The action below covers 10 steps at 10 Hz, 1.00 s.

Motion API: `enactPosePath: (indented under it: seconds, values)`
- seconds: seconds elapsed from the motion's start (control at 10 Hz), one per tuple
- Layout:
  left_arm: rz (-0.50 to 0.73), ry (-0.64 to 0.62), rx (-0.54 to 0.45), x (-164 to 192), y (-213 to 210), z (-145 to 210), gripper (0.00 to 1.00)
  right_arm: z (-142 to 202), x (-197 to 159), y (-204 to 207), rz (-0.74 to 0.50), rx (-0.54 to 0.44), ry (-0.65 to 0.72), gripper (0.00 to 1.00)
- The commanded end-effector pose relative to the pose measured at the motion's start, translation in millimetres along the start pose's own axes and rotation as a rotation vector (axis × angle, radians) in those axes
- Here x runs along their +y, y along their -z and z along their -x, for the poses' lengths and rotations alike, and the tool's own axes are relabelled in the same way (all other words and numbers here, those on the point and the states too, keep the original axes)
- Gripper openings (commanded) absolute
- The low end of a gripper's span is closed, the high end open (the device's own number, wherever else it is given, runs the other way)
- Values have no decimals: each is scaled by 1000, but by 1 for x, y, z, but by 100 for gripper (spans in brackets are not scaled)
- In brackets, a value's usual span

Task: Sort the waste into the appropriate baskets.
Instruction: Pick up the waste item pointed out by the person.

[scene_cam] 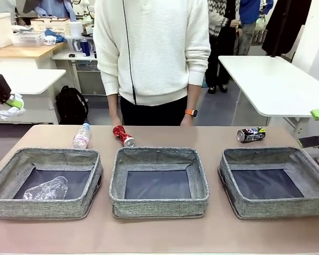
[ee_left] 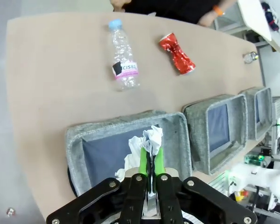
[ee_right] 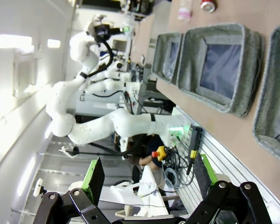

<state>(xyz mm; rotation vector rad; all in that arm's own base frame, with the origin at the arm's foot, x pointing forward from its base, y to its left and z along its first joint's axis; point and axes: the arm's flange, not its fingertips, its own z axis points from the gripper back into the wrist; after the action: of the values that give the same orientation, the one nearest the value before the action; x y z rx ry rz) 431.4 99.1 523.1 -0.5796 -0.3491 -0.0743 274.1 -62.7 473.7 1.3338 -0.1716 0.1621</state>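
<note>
Three grey woven baskets stand in a row: left (scene_cam: 5, 199), middle (scene_cam: 158, 204), right (scene_cam: 276, 208). A crushed clear plastic bottle (scene_cam: 47, 188) lies in the left one. Behind them on the table lie a small clear bottle with a pink label (scene_cam: 81, 136), a crushed red can (scene_cam: 123, 136) and a crushed black can (scene_cam: 251, 134). My left gripper (scene_cam: 8, 101) hangs high past the table's left end, shut on crumpled white paper (ee_left: 148, 140). In the left wrist view the paper sits over the left basket (ee_left: 79, 137). My right gripper (ee_right: 149, 179) stands open and empty at the far right.
A person in a white sweater stands at the far edge, one hand (scene_cam: 187, 119) resting near the table. A white table (scene_cam: 271, 79) stands behind on the right. Bare tabletop runs in front of the baskets.
</note>
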Motion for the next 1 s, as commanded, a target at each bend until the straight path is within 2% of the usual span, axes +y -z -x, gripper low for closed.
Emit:
enactPosePath:
  seconds: [0.0,0.1,0.2,0.3,0.4,0.5,0.6,0.7,0.8,0.9]
  values:
    - [-11,-27,18,1,-3,-11,0,-4,2,0,-6,-22,-16,100]
    - [0,0,0,0,0,0,4,0,0,0,0,0,0,100]
    - [-47,23,-40,-33,0,3,4,13,44,-45,19,-116,-108,100]
    - [-20,115,-51,-81,-2,5,4,23,70,-86,7,-225,-145,100]
    - [56,266,-22,-139,0,9,4,35,79,-127,59,-260,-158,100]
    - [66,309,-4,-181,13,3,4,44,79,-158,50,-276,-145,100]
    - [141,278,18,-226,35,-2,4,49,75,-182,39,-376,-130,100]
    - [143,197,5,-269,61,1,4,45,65,-194,39,-506,-92,100]
    - [111,151,20,-308,90,11,4,62,91,-167,61,-353,-172,100]
    - [26,127,21,-344,118,18,4,62,91,-167,61,-353,-172,100]
